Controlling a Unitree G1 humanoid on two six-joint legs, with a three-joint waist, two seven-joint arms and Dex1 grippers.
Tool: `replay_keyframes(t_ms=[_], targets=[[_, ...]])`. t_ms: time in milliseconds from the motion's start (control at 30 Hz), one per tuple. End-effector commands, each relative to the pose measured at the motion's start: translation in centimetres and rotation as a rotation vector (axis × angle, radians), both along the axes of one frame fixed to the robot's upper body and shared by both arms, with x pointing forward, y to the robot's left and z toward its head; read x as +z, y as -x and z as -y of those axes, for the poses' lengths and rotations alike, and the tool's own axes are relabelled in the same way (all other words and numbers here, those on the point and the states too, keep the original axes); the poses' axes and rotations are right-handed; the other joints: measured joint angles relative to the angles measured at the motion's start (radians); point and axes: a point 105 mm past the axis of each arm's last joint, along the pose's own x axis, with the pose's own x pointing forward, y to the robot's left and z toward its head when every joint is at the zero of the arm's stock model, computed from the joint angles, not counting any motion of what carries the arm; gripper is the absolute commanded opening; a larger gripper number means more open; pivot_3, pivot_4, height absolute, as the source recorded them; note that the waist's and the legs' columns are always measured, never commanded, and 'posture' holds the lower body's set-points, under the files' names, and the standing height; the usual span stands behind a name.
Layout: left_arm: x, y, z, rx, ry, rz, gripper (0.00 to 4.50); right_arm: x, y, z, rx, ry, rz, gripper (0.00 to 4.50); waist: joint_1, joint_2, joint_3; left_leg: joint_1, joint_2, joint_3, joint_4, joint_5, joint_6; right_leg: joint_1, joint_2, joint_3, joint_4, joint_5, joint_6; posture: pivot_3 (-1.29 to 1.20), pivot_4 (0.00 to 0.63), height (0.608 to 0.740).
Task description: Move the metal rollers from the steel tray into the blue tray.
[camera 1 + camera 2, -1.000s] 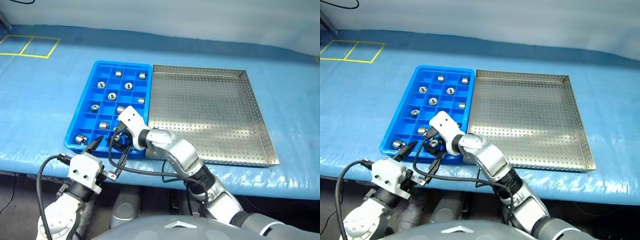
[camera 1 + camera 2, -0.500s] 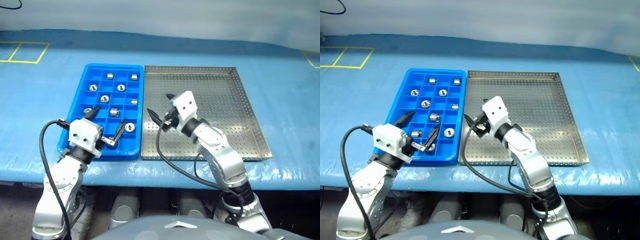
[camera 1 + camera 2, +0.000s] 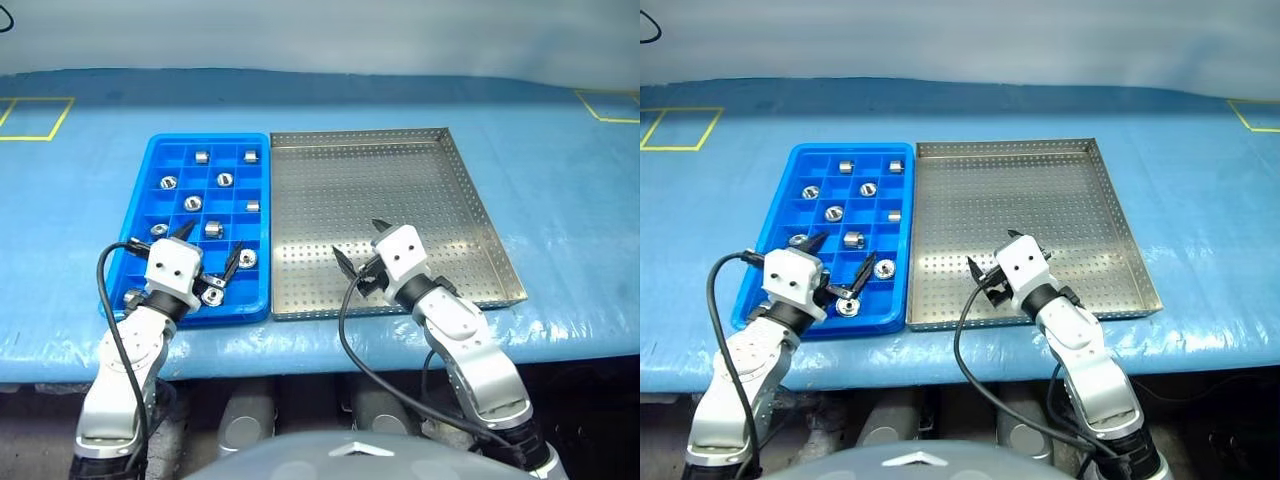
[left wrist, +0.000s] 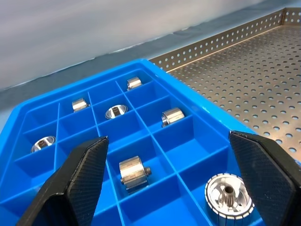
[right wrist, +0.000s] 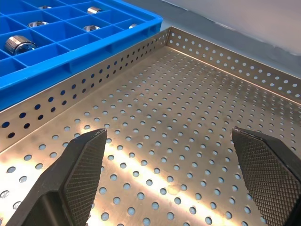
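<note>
Blue tarp [image 3: 560, 180], perforated steel tray [image 3: 420, 150], gridded blue tray [image 3: 262, 300]

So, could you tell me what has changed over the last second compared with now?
The right gripper swung from over the near end of the blue tray across to the steel tray, where it now hovers open and empty above the near part of the bare floor. The left gripper eased forward over the blue tray's near end, open as before. The metal rollers stayed in their compartments, and neither tray moved.

Both tools — left [image 3: 208, 261], right [image 3: 358, 249] — wide open
</note>
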Motion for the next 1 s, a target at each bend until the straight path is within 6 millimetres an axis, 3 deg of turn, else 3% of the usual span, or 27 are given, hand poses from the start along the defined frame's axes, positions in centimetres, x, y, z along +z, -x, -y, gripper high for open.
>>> replay_keyframes(t_ms=[33,467,1000], targets=[[0.7,-0.1,0.2,0.005,-0.001,0.038,4.47,1.5,0.1,-0.2,0.009,-0.026,0.048,4.46,0.000,0.000,0.000,0.000,0.000,0.000,0.000,0.000,0.000,0.000,0.000,0.000,0.000,0.000,0.000,-0.03,0.150,0.740],[1.0,-0.2,0.0,0.012,-0.016,0.047,4.47,1.2,0.2,-1.4,0.047,-0.057,0.021,4.46,0.001,0.000,0.000,0.000,0.000,0.000,0.000,0.000,0.000,0.000,0.000,0.000,0.001,0.000,0.000,-0.02,0.150,0.740],[0.7,0.1,0.3,0.006,-0.012,0.036,4.47,1.2,-0.1,-1.4,0.031,-0.070,0.014,4.46,0.003,0.000,0.000,0.000,0.000,0.000,0.000,0.000,0.000,0.000,0.000,0.001,0.002,0.000,0.000,0.00,0.150,0.740]])
